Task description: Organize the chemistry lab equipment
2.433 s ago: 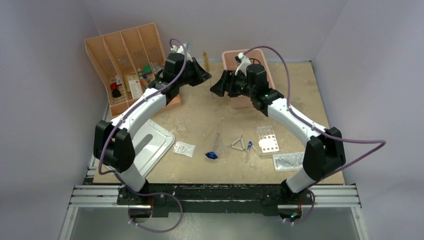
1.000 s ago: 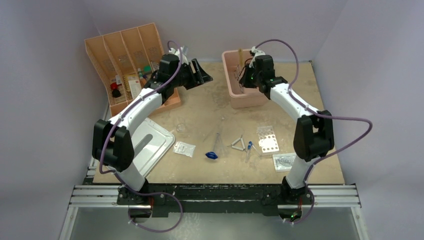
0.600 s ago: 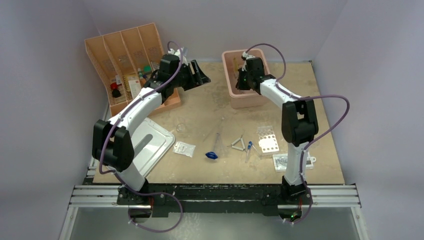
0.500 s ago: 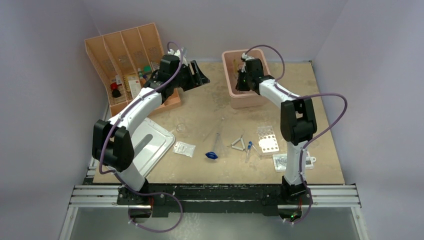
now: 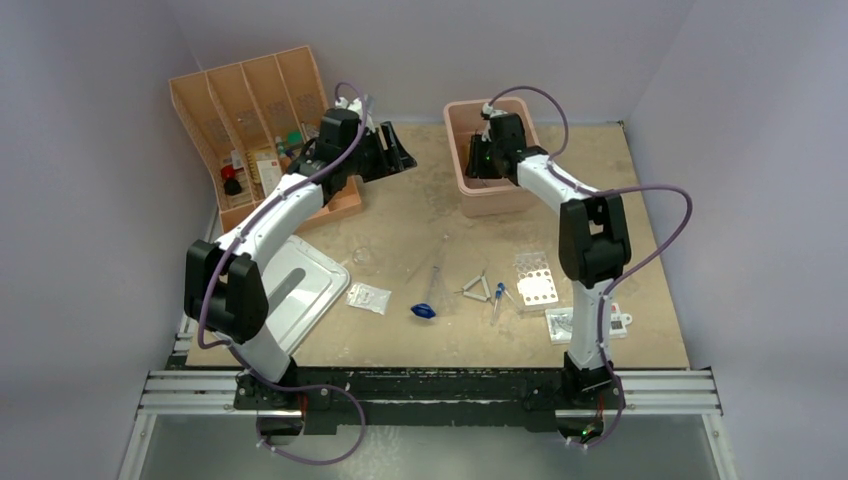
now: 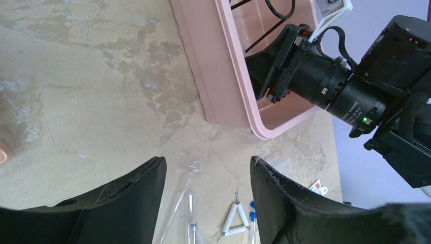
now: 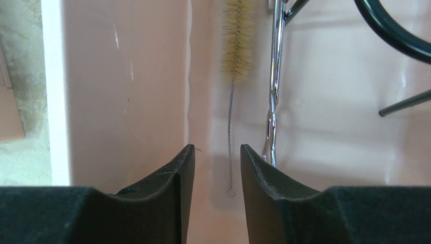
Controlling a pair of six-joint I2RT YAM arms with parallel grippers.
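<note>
Closest to the arm bases, well short of the pink rectangular tub [image 5: 489,203] on the worktop [image 5: 400,230]: two clear packets [image 5: 368,297], one partly behind the right arm, plus a blue bulb [image 5: 423,311], a white triangle [image 5: 478,290], a blue-tipped dropper [image 5: 497,297] and a clear well rack [image 5: 534,284]. A little nearer the tub, a clear glass flask [image 5: 361,255] and thin glass rods [image 5: 436,272]. Left of the tub, over bare worktop, the left claw [image 6: 206,168], released and empty. Inside the tub, the right claw [image 7: 216,152], pointed down, fingers parted and gripping nothing. Just beyond those fingers, a bottle brush [image 7: 236,40] along the tub wall, its wire handle in line with the gap. Beside the brush, metal forceps [image 7: 274,76] and the black wire ring tripod [image 7: 391,30]. Farther left of the tub, the orange divided tray [image 5: 250,100], small loose items [image 5: 240,172] in its near ends.
</note>
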